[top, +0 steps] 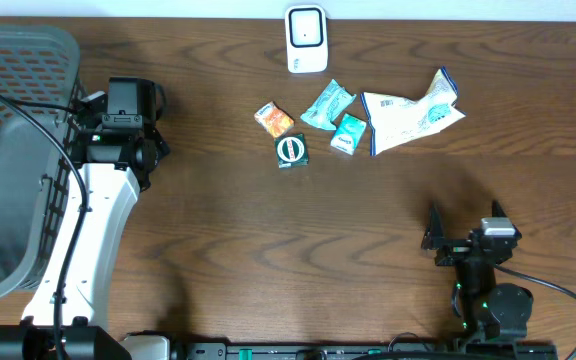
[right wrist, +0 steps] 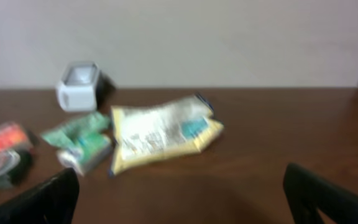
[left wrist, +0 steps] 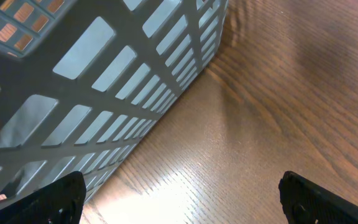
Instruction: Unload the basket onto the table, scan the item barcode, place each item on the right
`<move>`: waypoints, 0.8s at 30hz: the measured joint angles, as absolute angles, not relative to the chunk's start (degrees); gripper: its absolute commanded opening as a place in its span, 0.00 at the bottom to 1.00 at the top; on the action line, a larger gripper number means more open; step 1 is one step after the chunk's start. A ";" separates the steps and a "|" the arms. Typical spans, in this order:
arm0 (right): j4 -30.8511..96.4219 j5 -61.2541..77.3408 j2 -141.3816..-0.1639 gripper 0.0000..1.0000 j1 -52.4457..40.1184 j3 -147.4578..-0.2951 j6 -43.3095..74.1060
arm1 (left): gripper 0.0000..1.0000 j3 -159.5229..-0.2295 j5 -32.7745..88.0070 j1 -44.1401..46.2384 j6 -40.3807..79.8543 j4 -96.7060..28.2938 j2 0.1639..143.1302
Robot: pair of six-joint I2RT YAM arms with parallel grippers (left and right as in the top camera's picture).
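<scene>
Item packets (top: pixel 348 132) crumpled, teal, orange, green, white; left tool (left wrist: pixel 182 202), right tool (right wrist: pixel 182 198) spread.

The basket (top: pixel 23 60) is cut off at the overhead view's left edge; the large packet (right wrist: pixel 160 134) is blurred beyond reading.

Our white-shelled left arm (top: pixel 96 225) reaches forward from its base at the near edge. Its black two-finger left gripper (top: pixel 132 102) tilts downward with the jaws spread wide, holding nothing. Our compact black right arm (top: pixel 488 295) sits folded close over its base, and its black right gripper (top: pixel 465 228) aims forward, jaws wide apart and empty.
</scene>
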State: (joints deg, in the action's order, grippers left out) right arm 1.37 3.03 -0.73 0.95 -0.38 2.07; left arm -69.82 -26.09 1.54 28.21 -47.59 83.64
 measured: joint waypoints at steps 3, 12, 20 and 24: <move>1.02 11.79 -0.73 0.99 0.95 -0.38 8.36 | 0.98 -69.82 -26.11 1.54 28.21 -47.55 83.64; -32.10 20.53 -0.97 0.99 0.95 -0.43 27.59 | 0.98 -69.76 -26.13 1.54 28.21 -47.62 83.64; -38.68 9.15 -9.76 0.99 0.95 -12.51 29.10 | 0.98 -69.78 -26.11 1.54 28.21 -47.59 83.64; -21.56 7.62 -23.92 0.99 0.95 -28.60 19.40 | 0.98 -69.76 -26.11 1.54 28.21 -47.59 83.64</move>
